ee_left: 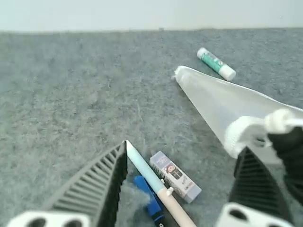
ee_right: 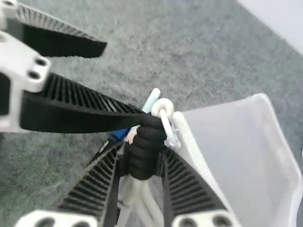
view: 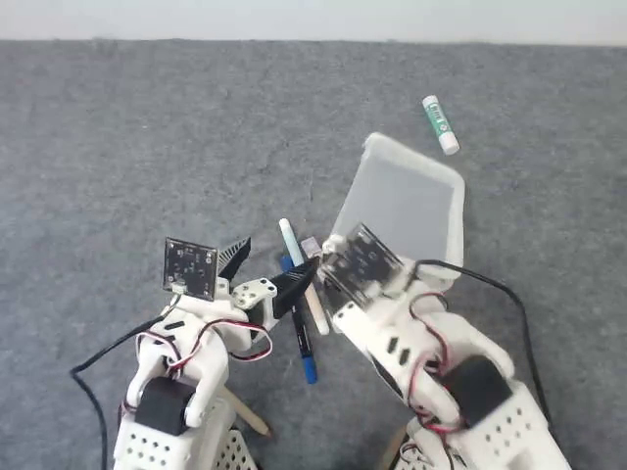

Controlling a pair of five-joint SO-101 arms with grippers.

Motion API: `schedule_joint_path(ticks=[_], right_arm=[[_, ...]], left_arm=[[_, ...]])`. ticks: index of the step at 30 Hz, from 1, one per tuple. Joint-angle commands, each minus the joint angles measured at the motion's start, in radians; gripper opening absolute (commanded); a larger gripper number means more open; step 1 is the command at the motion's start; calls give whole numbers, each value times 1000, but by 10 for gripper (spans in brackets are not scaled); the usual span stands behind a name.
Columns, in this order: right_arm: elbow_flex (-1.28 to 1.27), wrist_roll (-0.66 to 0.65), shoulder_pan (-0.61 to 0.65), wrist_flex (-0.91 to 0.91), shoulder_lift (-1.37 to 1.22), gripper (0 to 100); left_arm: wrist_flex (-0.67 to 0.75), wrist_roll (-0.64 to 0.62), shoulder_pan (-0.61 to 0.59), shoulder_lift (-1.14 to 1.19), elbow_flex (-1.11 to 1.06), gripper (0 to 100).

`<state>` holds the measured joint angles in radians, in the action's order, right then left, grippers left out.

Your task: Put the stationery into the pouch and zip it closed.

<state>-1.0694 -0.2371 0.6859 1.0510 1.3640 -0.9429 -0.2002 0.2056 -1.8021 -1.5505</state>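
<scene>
translucent pouch [view: 407, 201] in right claw [ee_right: 143, 147] | green-labelled glue stick [view: 440, 124] | eraser [ee_left: 175, 176] print illegible

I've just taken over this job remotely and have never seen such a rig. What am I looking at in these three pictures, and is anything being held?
These are two small robot arms, side by side on a grey mat. One picture looks down from above. The other two come from a camera on each arm's wrist. The left gripper is open and hangs over a pale pen, a blue pen and an eraser. The right gripper is shut on the dark zip pull at one end of the clear pouch. A glue stick lies beyond the pouch, apart from it.
</scene>
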Motion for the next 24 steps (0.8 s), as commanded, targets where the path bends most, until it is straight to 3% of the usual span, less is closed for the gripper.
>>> schedule_joint_path(ticks=[1,19,24], right_arm=[[-6,3,7,8,99,7],[-25,-5,82,31,136,7],[-23,-5,84,44,137,7]], left_arm=[[28,11,25,-15,13,341],[37,5,74,-15,15,340],[104,11,72,-15,-22,284]])
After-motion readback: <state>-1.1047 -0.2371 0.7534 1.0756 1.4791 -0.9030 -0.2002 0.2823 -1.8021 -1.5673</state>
